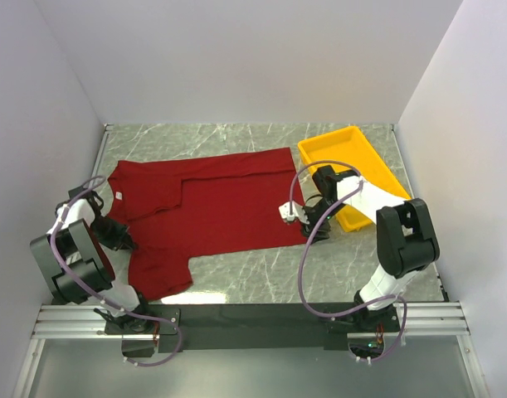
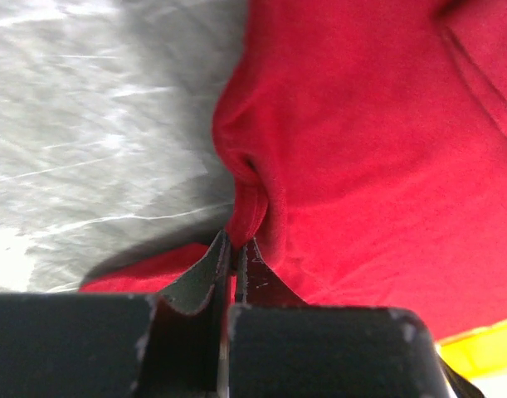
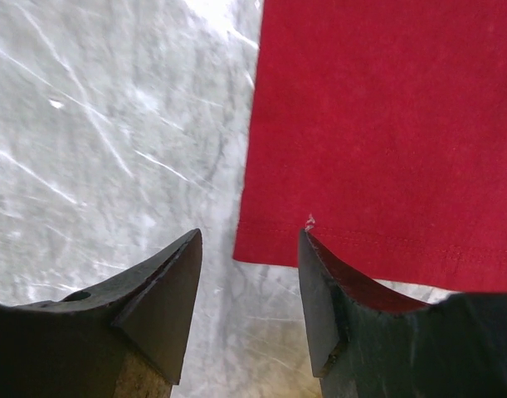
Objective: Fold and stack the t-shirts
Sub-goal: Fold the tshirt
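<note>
The plain dark red short-sleeved cloth t-shirt (image 1: 212, 207) is laid spread on the grey marbled surface (image 1: 261, 278), beside the yellow plastic tray (image 1: 319, 149). A ridge of its edge is pinched by the left gripper (image 2: 236, 242), pressed together. The right gripper (image 3: 249, 240) is held spread at the hem corner, with nothing gripped.

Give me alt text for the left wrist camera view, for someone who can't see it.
The left gripper is shut on a pinched fold at the edge of the dark red t-shirt. Grey marbled table fills the left side, and a yellow strip shows at bottom right.
</note>
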### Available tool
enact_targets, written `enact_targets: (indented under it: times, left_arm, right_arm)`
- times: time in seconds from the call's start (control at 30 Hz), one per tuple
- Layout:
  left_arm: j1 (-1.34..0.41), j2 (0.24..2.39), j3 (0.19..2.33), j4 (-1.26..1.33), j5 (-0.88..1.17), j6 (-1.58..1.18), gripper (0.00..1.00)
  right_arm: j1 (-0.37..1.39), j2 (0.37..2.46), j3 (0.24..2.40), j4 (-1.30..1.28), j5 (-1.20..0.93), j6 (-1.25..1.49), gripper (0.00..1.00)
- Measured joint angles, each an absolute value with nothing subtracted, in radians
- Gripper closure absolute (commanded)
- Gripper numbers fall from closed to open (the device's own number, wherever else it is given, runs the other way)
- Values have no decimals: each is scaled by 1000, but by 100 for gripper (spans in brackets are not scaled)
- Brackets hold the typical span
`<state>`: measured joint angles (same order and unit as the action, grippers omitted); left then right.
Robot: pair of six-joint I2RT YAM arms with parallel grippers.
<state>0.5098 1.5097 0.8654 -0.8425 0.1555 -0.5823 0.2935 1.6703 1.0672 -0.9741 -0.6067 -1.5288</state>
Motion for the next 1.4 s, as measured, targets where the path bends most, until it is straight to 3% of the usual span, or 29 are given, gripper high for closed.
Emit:
enact_targets:
  times: [0.3,0.47,0.6,0.7,0.9,1.4]
  left_arm:
    - [510,1479,819,-816,266,-583,99]
    - [511,1463,819,-816,285,-583,99]
    - [525,1448,819,-820,291,-578,99]
    - [555,1436,819,-834,291,-562,99]
    - [638,1377,819,-867,281,-540,99]
    - [678,1345,856,-892,276,-543,99]
  right_arm:
    - [337,1688,1001,-865,-458,-1441,48]
    - [373,1685,994,-808,-408,-1364,63]
    - [387,1686,994,-762,-391,-1301,84]
    - [386,1686,994,-741,-389,-1261,93]
    - [360,1686,1033,-768,-417,-1213,100]
    - [236,1684,1181,-817,-514,-1182,100]
